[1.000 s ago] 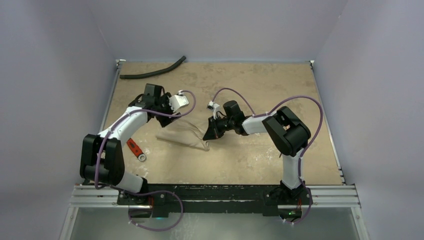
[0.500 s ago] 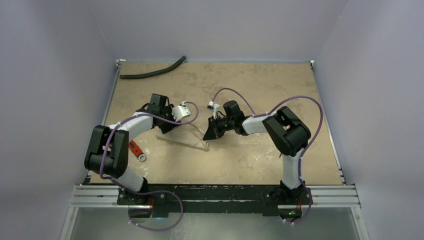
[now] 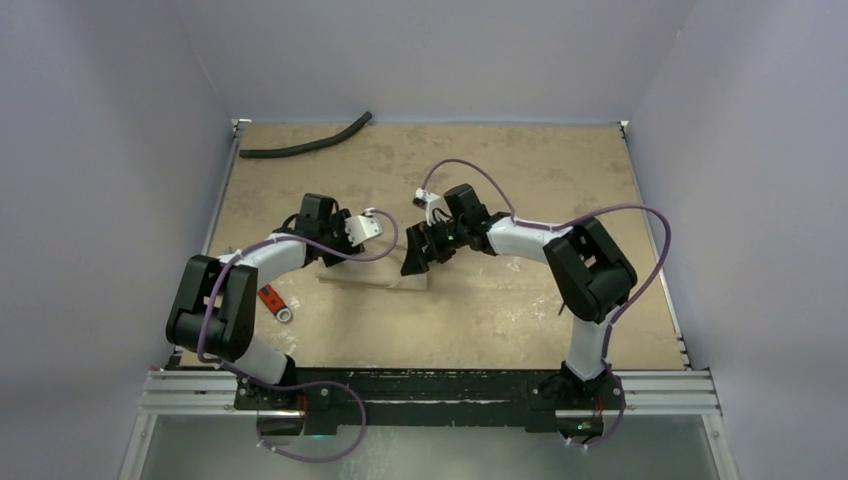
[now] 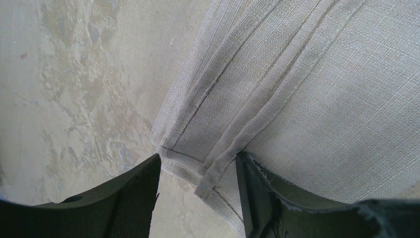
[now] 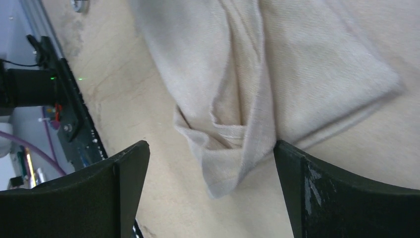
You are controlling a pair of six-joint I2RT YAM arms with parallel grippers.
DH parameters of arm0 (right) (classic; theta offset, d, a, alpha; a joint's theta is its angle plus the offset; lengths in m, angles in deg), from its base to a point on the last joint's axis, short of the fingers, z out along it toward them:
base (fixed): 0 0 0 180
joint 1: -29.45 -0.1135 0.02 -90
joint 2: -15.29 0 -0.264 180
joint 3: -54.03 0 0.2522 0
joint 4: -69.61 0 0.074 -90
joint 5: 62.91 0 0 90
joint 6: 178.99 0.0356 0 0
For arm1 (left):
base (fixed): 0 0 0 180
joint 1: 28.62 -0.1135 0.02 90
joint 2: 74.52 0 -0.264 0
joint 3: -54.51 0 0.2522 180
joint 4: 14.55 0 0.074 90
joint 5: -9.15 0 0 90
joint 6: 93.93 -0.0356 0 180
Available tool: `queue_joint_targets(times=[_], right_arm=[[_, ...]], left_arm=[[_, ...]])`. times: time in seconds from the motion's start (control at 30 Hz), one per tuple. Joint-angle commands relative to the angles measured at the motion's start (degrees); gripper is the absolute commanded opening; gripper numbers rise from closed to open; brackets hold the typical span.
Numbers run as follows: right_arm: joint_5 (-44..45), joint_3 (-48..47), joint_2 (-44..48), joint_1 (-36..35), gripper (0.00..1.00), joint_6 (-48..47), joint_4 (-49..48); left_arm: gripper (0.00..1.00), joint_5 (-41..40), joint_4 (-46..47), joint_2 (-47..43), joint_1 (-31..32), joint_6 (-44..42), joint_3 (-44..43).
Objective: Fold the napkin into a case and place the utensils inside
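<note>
The napkin (image 3: 372, 278), a soft, light cloth folded into a flat band, lies just toward 9 o'clock of the worktop's (image 3: 500, 320) middle. It will likely sag and unfold if lifted by one layer, so pinch through all layers at a hemmed corner. The left hand (image 4: 198, 159), at its 10 o'clock end, straddles such a corner partly open, seemingly not gripping, while the right hand (image 5: 210, 148), at 2 o'clock, gapes wide and empty.
</note>
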Motion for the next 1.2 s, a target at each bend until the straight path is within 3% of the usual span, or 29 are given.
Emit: queue_joint_targets(times=[0.0,0.07,0.2,0.23,0.3,0.53,0.67,0.83,0.93,1.17], right_arm=[[5.96,-3.84,4.05,1.4,0.98,-4.83,11.9],[7.88,-3.9,5.6,1.93,0.91,-6.04,13.07],[10.09,-4.25,7.06,3.19,0.67,-6.7,12.17],[10.3,-5.34,6.32,3.24,0.48,-7.3,12.97],[12.1,-8.38,4.28,3.25,0.02,-8.69,13.95],[9.91,-19.41,-6.53,3.25,0.0,-9.02,11.61],[10.59,-22.25,-11.93,3.25,0.0,-7.82,9.95],[10.61,-14.8,-11.03,3.25,0.0,-5.39,3.32],[11.63,-9.51,-9.6,3.25,0.0,-3.61,0.75],[19.84,4.93,-1.41,3.21,0.0,1.26,-5.71]], left_arm=[[0.56,-0.74,1.71,-0.94,0.19,-2.17,1.87],[0.56,-0.6,2.1,-0.93,0.2,-2.17,2.18],[0.56,0.06,2.35,-1.18,0.22,-1.71,1.94],[0.56,0.16,2.11,-1.14,0.24,-1.46,1.62],[0.56,0.44,1.54,-0.87,0.22,-0.59,0.62],[0.57,3.57,-1.07,-2.47,0.19,2.94,-3.69],[0.65,4.12,-7.11,-4.18,0.21,4.76,-9.06],[0.71,7.48,-18.9,-8.08,0.23,5.2,-13.63],[0.7,10.62,-26.69,-9.77,0.47,1.68,-11.4],[0.65,9.12,-28.58,-9.03,3.56,-2.12,-3.55]])
